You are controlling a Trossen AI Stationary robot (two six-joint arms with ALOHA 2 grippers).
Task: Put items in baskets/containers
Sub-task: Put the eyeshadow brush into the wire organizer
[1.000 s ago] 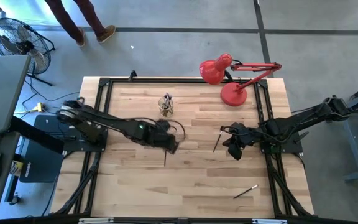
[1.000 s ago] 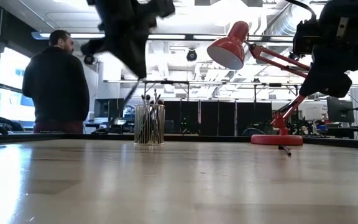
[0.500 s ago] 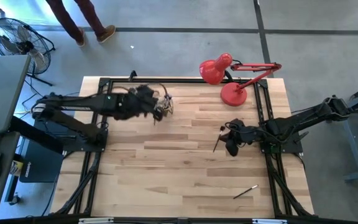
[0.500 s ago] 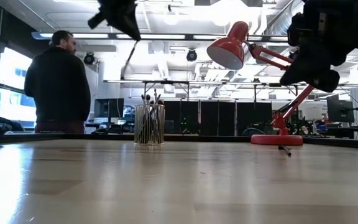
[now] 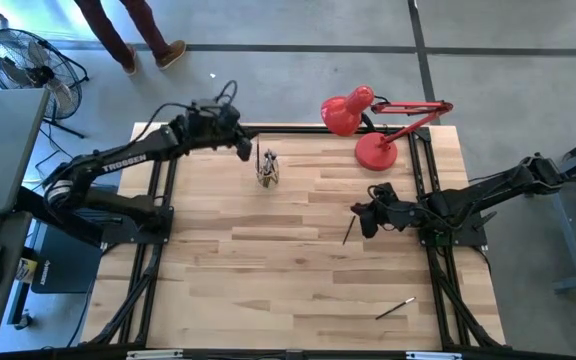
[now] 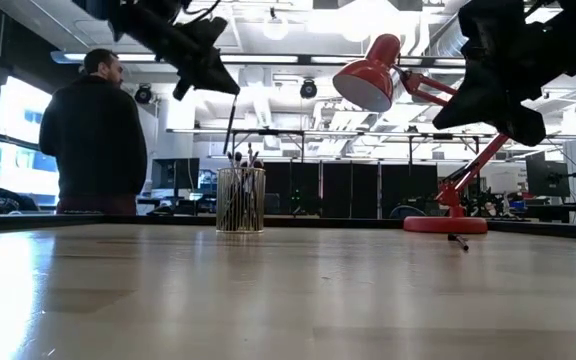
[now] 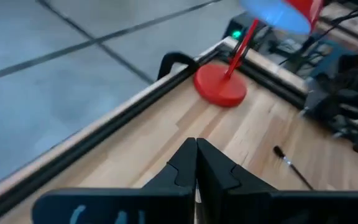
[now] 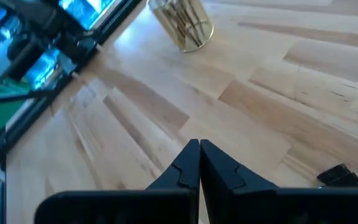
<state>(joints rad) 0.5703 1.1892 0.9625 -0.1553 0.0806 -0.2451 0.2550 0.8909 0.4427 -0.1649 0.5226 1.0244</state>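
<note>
The clear cup [image 5: 267, 172] stands near the table's far edge with several dark sticks upright in it; the low view [image 6: 240, 200] and the right wrist view [image 8: 182, 23] show it too. My left gripper [image 5: 245, 150] hovers high, just left of the cup, shut on one stick [image 6: 230, 125]. My right gripper [image 5: 366, 218] is shut and empty, raised over the table's right half [image 8: 199, 155]. A loose stick [image 5: 348, 231] lies flat on the wood right beside it. Another loose stick [image 5: 395, 307] lies near the right near corner. My left gripper pinches the stick by its upper end [image 6: 232, 97] between the two fingers, which come from above. The stick hangs clear of the table, nearly upright, its lower end just above the cup's rim. In the left wrist view the shut fingers [image 7: 185, 168] hide the place of contact.
The red desk lamp's round base [image 5: 376, 150] sits at the far right of the table, its arm and shade [image 5: 346, 112] reaching left along the far edge. A black frame rail [image 7: 173, 62] edges the table. A person [image 6: 93, 140] stands beyond the far edge.
My left gripper has carried the stick from the table's middle up and toward the far left, stopping beside the cup; the stick now hangs above the cup's rim. My right gripper has shifted slightly toward the far edge, staying shut.
</note>
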